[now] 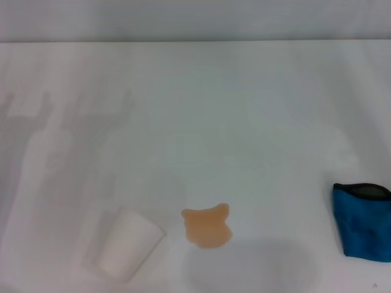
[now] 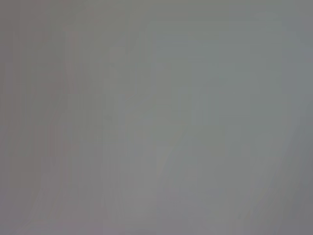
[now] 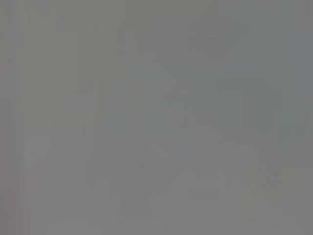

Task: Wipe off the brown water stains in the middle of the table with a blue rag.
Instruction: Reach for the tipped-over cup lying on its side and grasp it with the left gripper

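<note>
The blue rag [image 1: 361, 221] lies untouched at the table's [image 1: 244, 110] right edge, well apart from the brown water stains [image 1: 208, 226], which sit beside a tipped paper cup [image 1: 127, 244]. Wiping has not begun. Neither gripper is in view; both wrist views apparently show only blank surface, so jaw-relative positions cannot be determined, but both grippers are open.

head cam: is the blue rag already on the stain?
No, the blue rag lies apart at the table's right edge, while the brown water stains sit uncovered beside the paper cup.
</note>
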